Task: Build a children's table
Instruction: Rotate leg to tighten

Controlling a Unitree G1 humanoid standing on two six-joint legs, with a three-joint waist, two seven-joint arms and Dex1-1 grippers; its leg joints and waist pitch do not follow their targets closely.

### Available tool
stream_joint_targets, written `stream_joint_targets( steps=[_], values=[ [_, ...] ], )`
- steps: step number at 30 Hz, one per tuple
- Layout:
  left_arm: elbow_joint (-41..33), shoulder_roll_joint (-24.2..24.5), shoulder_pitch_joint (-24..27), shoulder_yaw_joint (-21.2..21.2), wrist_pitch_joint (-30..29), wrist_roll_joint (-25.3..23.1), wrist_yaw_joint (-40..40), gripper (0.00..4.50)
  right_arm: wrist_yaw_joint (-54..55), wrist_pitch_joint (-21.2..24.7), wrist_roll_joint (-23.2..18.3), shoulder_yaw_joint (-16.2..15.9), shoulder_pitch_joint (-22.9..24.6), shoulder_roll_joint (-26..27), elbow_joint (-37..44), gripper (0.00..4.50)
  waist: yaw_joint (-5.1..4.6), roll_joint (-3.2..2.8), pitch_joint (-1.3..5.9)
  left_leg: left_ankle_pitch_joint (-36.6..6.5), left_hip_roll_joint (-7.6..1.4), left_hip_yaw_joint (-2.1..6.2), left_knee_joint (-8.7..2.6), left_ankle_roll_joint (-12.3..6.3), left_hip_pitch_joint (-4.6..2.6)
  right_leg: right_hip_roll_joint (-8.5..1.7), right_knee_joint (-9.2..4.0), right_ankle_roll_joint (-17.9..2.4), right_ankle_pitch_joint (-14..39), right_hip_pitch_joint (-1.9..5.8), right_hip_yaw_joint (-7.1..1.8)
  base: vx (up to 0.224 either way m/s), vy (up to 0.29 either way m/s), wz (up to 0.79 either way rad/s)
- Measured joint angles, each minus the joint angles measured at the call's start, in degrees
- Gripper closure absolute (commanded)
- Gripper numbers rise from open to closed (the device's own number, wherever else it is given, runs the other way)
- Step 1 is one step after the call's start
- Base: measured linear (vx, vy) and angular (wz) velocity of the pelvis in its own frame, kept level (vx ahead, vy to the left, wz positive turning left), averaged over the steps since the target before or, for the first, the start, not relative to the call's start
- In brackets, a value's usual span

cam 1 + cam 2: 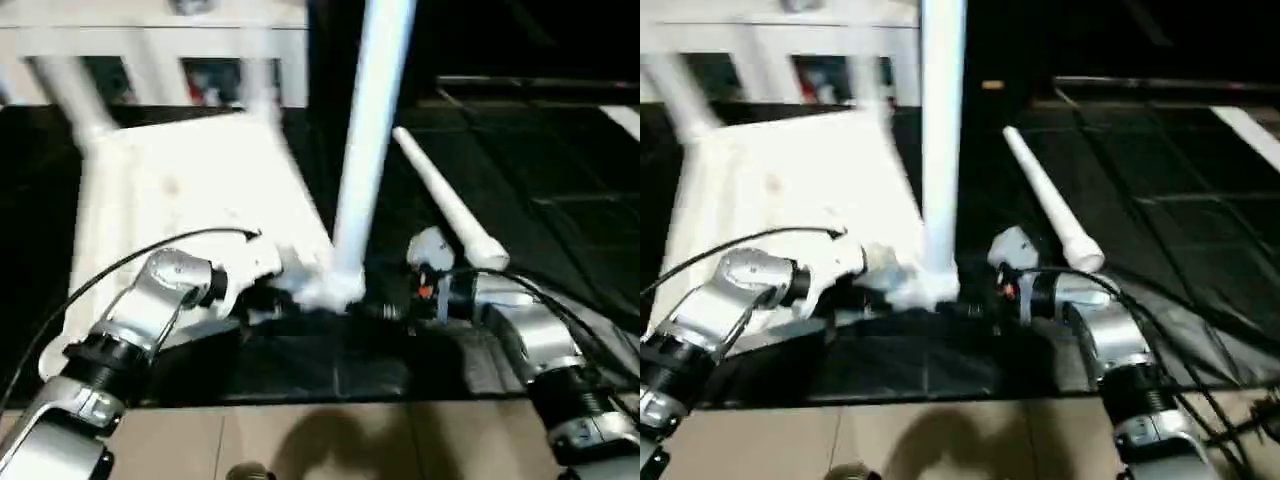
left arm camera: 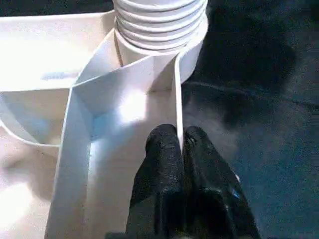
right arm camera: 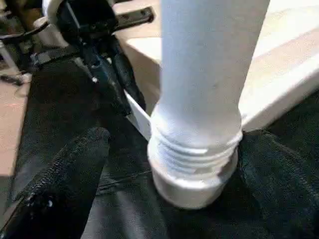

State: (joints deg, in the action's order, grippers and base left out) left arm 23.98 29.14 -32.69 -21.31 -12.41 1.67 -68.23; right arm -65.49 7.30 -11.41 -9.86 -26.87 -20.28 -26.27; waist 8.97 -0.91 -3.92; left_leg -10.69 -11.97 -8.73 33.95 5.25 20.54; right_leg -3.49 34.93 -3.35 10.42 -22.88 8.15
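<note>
Standing almost upright at the centre of the left eye view, a leg [image 1: 366,150] has its threaded foot in the near corner socket [image 1: 330,290] of the upturned tabletop [image 1: 180,190], which fills the left half of the frame; the left gripper [image 1: 262,296] sits just left of that socket and the right gripper [image 1: 395,310] just right of it, so the leg's base lies between the two arms, about equally near to each. A second leg [image 1: 450,215] lies on the dark mat [image 1: 560,180] right of centre, its long axis running from upper left to lower right, well nearer the right arm. Further legs slant up at the upper left. In the left wrist view the left gripper's fingers [image 2: 162,164] are pressed together on a thin rib [image 2: 177,107] of the tabletop, with the threaded socket straight ahead at the top of the frame. In the right wrist view the right gripper's fingers [image 3: 70,169] stand wide apart at lower left and lower right, the leg rising between them untouched. The coming turn or grasp, I judge, falls to the right arm, closing in on that vertical axis.
</note>
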Motion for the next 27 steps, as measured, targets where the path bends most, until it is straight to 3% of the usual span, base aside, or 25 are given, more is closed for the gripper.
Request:
stream_joint_targets(
  steps=[9,27],
  values=[
    [0.97,0.39,-1.00,-2.73,5.18,-0.92,-4.30,4.50,-3.98,1.19,0.55,-2.01,-1.37,-0.30,0.08,0.22,0.43,0.08,0.05,0.05,0.05,-0.81,0.01,-0.24,-0.02,0.04,0.19,0.32,0.16,0.01,-1.23,0.000,0.000,0.00],
    [3.91,-0.07,-1.83,-2.76,8.98,-1.70,-5.91,4.50,-7.65,2.01,-0.05,-2.00,-3.57,-0.84,-2.04,1.62,0.66,0.13,0.19,0.05,0.04,-0.85,0.02,-0.26,-0.01,0.03,0.26,0.49,0.22,0.03,-1.26,0.000,0.000,0.00]
  ],
)
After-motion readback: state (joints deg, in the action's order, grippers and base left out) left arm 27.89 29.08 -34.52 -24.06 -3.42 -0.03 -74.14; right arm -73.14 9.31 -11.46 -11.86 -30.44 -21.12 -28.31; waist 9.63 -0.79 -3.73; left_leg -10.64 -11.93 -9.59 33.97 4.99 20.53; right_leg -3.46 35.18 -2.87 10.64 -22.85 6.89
